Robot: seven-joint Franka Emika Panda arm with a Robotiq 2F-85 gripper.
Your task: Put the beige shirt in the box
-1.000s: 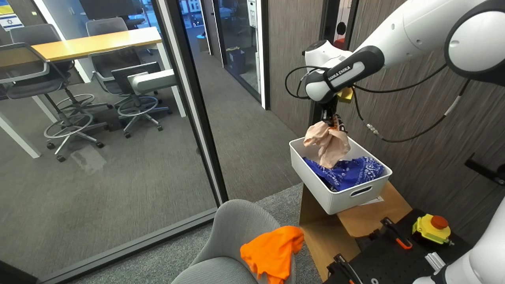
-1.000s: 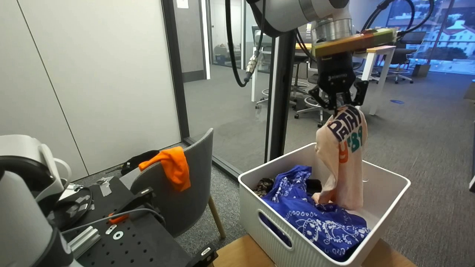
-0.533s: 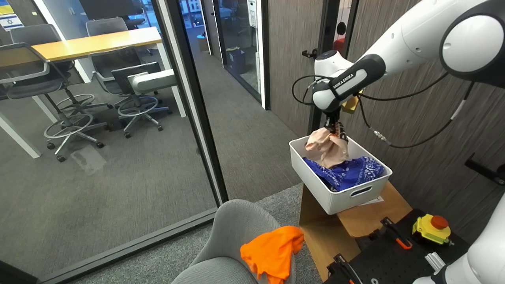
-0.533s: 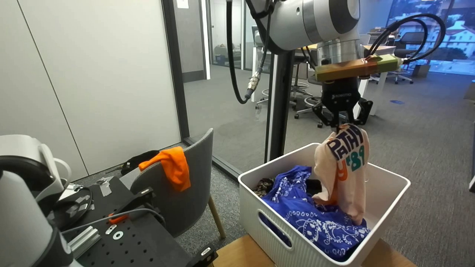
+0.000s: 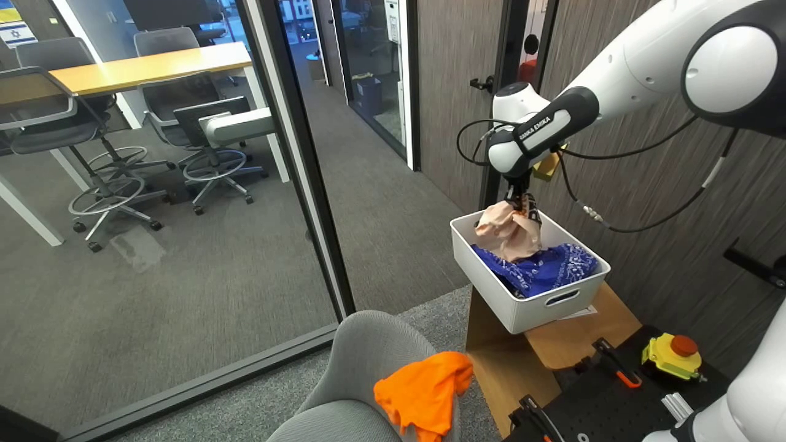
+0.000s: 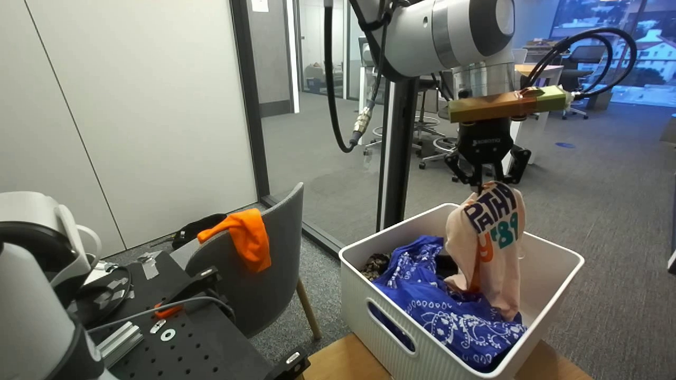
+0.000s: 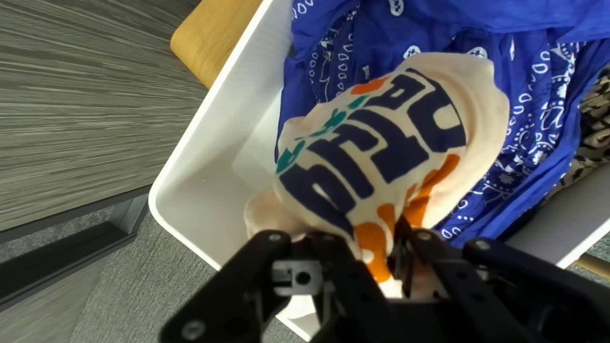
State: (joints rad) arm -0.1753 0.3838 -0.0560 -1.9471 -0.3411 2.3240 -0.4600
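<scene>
The beige shirt, with navy, green and orange lettering, hangs from my gripper in both exterior views (image 5: pixel 508 232) (image 6: pixel 496 258). In the wrist view the shirt (image 7: pixel 381 143) bunches just ahead of the fingers. My gripper (image 6: pixel 488 183) points down above the white box (image 6: pixel 355 290), its fingers closed around the shirt's top. The gripper also shows above the box in an exterior view (image 5: pixel 519 199) and at the bottom of the wrist view (image 7: pixel 369 233). The shirt's lower part is inside the box, its bottom at blue patterned cloth (image 6: pixel 454 322). The shirt's top is above the rim.
A dark patterned cloth (image 6: pixel 374 267) lies in the box's corner. The box stands on a wooden stand (image 5: pixel 605 319). A grey chair (image 5: pixel 368 341) carries an orange cloth (image 5: pixel 424 393). A yellow emergency stop (image 5: pixel 669 356) sits on the black table (image 6: pixel 195 343). A dark post (image 6: pixel 400 158) rises behind the box.
My gripper has come down with the shirt in it, mostly in the first half second and slightly since. The shirt's lower end now bunches on the blue cloth. The box has not moved.
</scene>
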